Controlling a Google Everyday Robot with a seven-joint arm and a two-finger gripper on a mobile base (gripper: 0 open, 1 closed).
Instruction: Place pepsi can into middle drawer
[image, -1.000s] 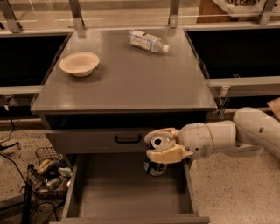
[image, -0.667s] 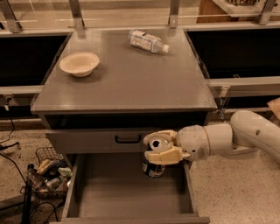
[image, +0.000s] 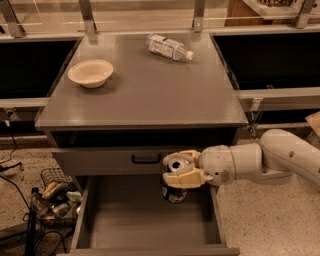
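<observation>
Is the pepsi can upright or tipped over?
Upright. The pepsi can shows its silver top facing up; the claw grips it over the middle drawer, near its right wall.

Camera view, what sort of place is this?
Likely an office kitchenette or robot lab: a grey drawer cabinet holding a bowl and water bottle, speckled floor, and the gripper holding the pepsi can over the open middle drawer.

Low in mid-view, the gripper (image: 170, 170) has cream-yellow blocky fingers (image: 182, 178) on a smooth, glossy white arm (image: 280, 155) of rounded, bulbous segments.
</observation>
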